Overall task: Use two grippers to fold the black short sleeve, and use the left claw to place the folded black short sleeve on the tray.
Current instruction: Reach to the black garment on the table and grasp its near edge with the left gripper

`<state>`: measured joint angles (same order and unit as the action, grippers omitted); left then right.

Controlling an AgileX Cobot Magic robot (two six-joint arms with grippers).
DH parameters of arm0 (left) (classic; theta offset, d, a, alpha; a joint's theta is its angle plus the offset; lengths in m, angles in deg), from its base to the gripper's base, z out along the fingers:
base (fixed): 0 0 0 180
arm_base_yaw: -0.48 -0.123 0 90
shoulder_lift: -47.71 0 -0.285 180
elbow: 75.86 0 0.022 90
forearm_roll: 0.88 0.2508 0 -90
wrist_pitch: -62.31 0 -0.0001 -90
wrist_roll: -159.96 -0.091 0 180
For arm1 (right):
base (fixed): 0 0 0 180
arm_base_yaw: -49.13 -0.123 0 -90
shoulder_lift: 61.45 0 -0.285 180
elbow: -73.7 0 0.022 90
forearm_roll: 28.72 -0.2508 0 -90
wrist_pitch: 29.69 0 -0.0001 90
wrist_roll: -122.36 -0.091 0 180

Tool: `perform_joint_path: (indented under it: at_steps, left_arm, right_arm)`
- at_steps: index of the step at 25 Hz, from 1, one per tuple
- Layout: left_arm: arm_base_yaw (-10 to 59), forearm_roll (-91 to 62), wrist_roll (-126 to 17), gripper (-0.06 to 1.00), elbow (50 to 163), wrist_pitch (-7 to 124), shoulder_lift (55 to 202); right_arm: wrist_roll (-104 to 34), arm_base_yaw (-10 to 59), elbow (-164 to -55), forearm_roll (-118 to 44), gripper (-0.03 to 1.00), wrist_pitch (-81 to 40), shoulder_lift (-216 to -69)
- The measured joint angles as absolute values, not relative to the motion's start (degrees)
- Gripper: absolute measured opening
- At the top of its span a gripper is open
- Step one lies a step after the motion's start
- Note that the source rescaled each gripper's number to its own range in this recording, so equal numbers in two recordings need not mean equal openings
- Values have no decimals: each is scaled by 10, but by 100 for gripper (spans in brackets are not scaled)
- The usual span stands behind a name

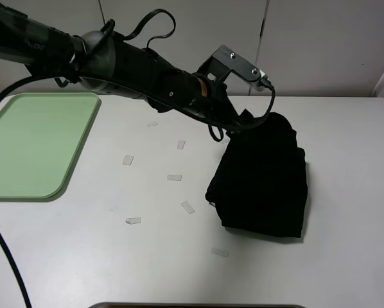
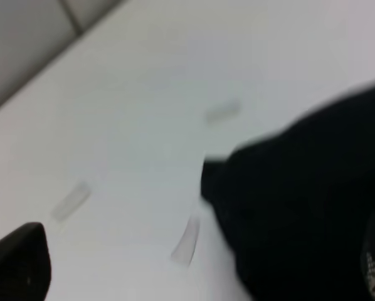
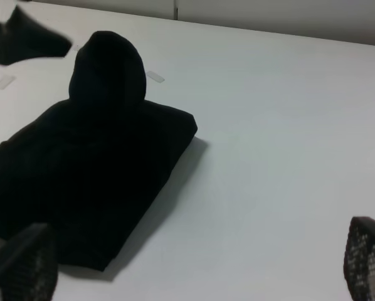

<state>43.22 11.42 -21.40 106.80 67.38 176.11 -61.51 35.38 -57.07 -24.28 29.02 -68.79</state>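
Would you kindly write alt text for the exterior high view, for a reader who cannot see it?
A folded black short sleeve lies on a white table, with the left arm reaching across to its far edge. A pale green tray sits empty at the left, with small clear tape strips scattered between them.

My high camera looks down across the white table from its near edge. My left wrist view sits close and blurred; the right wrist view looks low over the tabletop. All three share the black short sleeve.
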Motion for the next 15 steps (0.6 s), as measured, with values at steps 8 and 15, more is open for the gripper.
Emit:
perform_joint_path:
  at_steps: [8, 15]
  left_arm:
    - [429, 105, -214, 99, 1071, 718, 1773]
    - [435, 103, -214, 99, 1110, 725, 1841]
  right_arm:
    - [-615, 354, -571, -243, 100, 290, -688]
    - [-615, 354, -571, -243, 100, 290, -688]
